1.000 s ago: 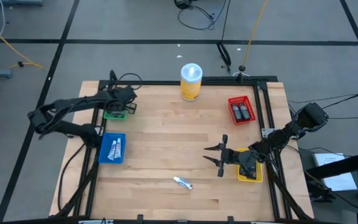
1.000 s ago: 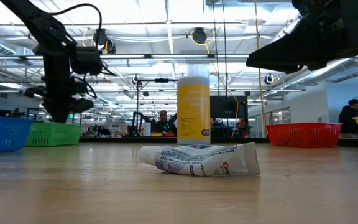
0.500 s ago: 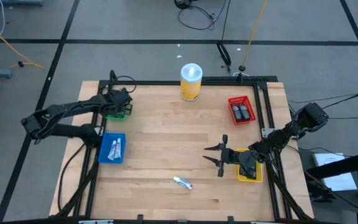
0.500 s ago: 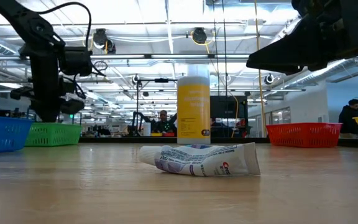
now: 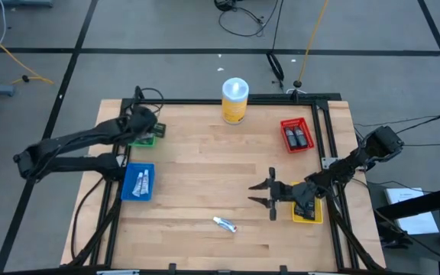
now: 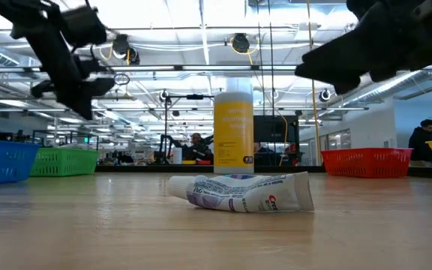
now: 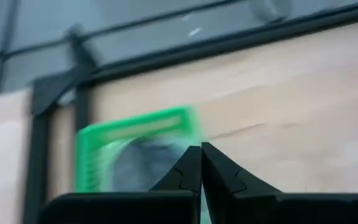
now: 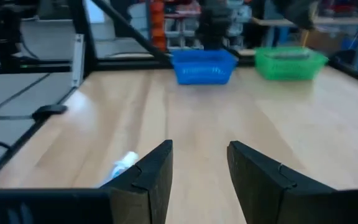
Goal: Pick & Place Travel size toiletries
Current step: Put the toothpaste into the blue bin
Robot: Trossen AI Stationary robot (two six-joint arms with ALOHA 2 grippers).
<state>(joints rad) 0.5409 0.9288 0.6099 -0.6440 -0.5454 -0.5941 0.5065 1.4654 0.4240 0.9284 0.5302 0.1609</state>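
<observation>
Most toiletries already sit sorted in my bins (image 5: 138, 183); one tube (image 5: 224, 224) lies loose on the surface (image 5: 205, 168). My right pincer (image 5: 264, 195) hovers apart near it; my left pincer (image 7: 200, 157), together, hangs over the green bin (image 5: 140, 138).

Yellow canister (image 5: 235, 100) (white lid), green bin (image 5: 141, 135), blue bin (image 5: 138, 182), red bin (image 5: 297, 135)

I am working in what looks like a large robotics lab or industrial test hall. Beyond the pale wooden table with its black metal frame (image 5: 205, 164), the low view shows a wide open hall with rows of bright ceiling lights (image 6: 201, 30), overhead trusses, more equipment and seated people (image 6: 196, 146). Around the table lies grey floor (image 5: 166, 30) marked with black lines, with loose cables (image 5: 239, 19) trailing across it.
</observation>
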